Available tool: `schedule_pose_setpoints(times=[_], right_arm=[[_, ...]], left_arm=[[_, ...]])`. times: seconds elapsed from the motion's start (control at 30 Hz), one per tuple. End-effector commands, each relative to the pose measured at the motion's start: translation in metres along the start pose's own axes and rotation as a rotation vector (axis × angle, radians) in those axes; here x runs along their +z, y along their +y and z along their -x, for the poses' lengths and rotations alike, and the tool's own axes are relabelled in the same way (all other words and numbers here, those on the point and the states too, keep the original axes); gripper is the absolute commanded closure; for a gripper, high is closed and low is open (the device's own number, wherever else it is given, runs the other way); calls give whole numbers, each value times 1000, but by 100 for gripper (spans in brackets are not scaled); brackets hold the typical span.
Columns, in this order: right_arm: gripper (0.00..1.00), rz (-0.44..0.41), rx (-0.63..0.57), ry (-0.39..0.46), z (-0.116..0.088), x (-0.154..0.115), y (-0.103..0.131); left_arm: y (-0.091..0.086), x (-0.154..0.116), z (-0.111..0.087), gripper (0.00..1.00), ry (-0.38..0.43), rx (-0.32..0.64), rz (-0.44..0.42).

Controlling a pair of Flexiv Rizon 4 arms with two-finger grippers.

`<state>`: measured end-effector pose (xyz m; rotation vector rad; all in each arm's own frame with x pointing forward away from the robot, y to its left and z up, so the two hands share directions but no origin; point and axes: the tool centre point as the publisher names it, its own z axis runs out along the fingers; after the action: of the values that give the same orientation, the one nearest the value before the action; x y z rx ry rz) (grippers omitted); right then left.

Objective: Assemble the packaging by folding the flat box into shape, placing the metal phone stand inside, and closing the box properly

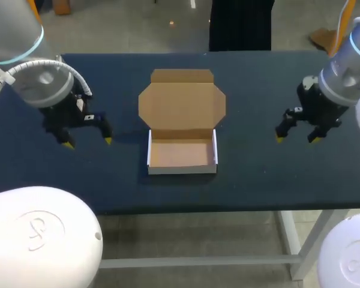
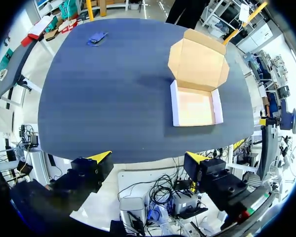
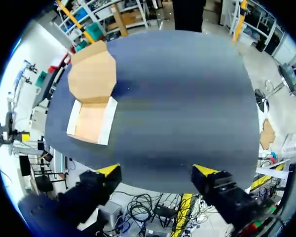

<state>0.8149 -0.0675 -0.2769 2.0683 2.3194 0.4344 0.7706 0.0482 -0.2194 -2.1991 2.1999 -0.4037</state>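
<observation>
While both arms hang above the table (image 1: 258, 90), whose top is a dark blue, matte, cloth-like sheet, we find the box (image 1: 182, 120) lying between the two pairs of fingers and well apart from each. Our left fingers (image 1: 88, 143) stand spread, two black prongs ending in yellow wedge tips, gripping nothing. Our right fingers (image 1: 296, 139) are spread likewise and grip nothing.

The box is half formed. Its tray (image 1: 182, 155) is a shallow rectangle with low upright walls, white outside and plain brown card within. Its lid (image 1: 182, 103) joins the tray's far wall and lies open beyond it. It is smooth brown card with clipped corners that make it roughly eight-sided, and it has a narrow tuck flap at its far end.

From the left wrist, the box (image 2: 195, 84) sits ahead of the left fingers (image 2: 149, 158), out toward the side of one tip, with the tray nearer and the lid farther. Ahead on the other side, near the table's far edge, lies a small blue thing (image 2: 96, 38), too small for us to tell what it is.

From the right wrist, the box (image 3: 91, 98) sits ahead of the right fingers (image 3: 156, 170) and well off to one side, again with the tray nearer.
</observation>
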Motion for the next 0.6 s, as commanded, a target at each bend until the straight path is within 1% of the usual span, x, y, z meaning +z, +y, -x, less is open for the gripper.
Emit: schedule_pose_setpoints(times=[0.03, 0.2, 0.33, 0.6], right_arm=[[0, 28, 1, -12, -2, -16, -10], [0, 26, 7, -15, -2, -21, -10], [0, 27, 18, -27, -1, -25, -11], [0, 26, 23, -29, -1, -26, -11]], left_arm=[[2, -7, 1, 0, -7, -6, 6], [3, -9, 4, 0, -18, -16, 7], [4, -10, 6, 0, -46, -42, -3], [3, -10, 12, 0, -37, -59, -11]])
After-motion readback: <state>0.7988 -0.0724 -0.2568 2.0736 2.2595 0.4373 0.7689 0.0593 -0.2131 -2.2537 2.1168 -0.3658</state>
